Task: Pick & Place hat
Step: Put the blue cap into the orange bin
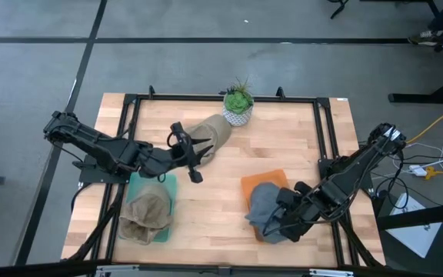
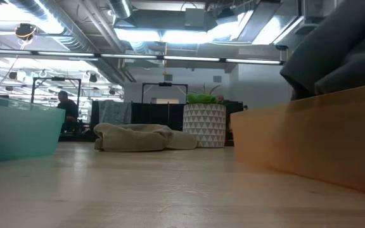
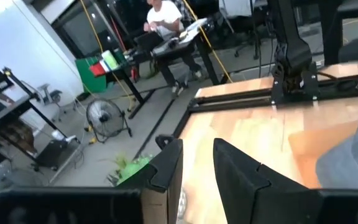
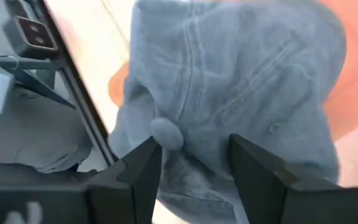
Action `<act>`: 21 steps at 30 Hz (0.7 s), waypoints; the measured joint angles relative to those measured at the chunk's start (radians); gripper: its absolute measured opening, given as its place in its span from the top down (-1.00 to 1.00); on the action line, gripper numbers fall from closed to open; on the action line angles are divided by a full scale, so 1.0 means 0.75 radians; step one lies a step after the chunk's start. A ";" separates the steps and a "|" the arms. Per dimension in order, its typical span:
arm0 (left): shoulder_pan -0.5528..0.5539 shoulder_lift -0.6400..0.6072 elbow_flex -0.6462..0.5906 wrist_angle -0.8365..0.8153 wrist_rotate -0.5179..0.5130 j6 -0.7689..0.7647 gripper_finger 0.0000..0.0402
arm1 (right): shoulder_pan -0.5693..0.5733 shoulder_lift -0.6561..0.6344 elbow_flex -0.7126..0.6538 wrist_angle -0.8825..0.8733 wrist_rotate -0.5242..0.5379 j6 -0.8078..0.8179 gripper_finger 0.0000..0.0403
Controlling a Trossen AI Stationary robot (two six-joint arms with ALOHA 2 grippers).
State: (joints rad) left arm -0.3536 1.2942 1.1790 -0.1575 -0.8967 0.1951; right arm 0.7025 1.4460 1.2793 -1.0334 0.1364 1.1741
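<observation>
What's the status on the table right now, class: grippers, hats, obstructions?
Right gripper open above grey hat on orange tray. Left gripper empty, beside tan hat near plant pot. Nothing blocking.

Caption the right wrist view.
Right tool open over the grey hat lying on the orange mat.

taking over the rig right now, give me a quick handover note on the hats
Right gripper: fingers open, right over the grey hat, holding nothing.
Left gripper: mid-table, next to the tan hat by the potted plant; fingers slightly apart, nothing visibly held.
Things: the grey hat lies on the orange mat, partly hanging over its front edge. Another tan hat sits on the teal mat.
Done: two hats are on mats.
Left: the tan hat by the plant lies on bare table, seemingly not yet placed.
</observation>
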 joint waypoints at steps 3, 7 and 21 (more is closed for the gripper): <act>-0.017 0.000 0.000 -0.061 0.000 -0.046 0.59 | -0.001 0.000 0.095 -0.086 0.068 -0.009 0.13; -0.045 0.000 0.000 -0.157 0.001 -0.122 0.59 | -0.003 -0.001 0.209 -0.187 0.215 -0.007 0.16; -0.114 0.000 0.000 -0.215 0.001 -0.177 0.58 | -0.149 0.166 0.286 0.375 0.489 -0.426 0.39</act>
State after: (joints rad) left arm -0.4389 1.2942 1.1790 -0.3191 -0.8963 0.0620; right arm 0.5906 1.5702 1.4939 -0.7523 0.5032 0.8546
